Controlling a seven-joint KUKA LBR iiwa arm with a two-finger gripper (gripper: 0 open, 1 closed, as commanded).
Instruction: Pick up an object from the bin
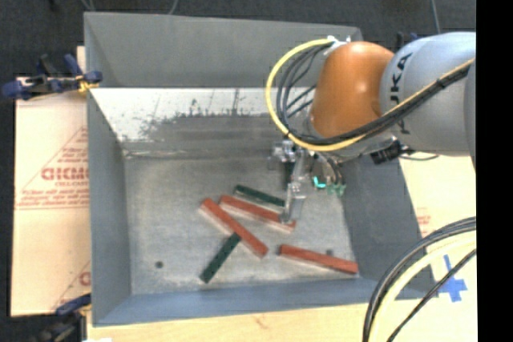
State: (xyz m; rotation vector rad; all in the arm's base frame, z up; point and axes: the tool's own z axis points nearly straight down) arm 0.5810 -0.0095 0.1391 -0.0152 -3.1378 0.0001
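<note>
Red-brown stick (255, 211) lies slanted near the centre of the grey bin (112, 196), its right end at the tip of the gripper (290, 214). Whether the gripper is open or closed cannot be told. A dark green stick (258, 195) lies just above it in the frame, and another red-brown stick (318, 259) lies toward the lower right.

Five bars on the floor of the bin (108, 204), fwiw. Three bunch mid-floor: back bar (258, 195) at 12 o'clock, middle bar (255, 211) just before it, front bar (232, 227) toward 9. Stray bar (219, 259) touches the front one at 7, and lone bar (318, 259) lies apart at 4. The gripper (290, 214) hangs over the bunch's 3 o'clock end.
</note>
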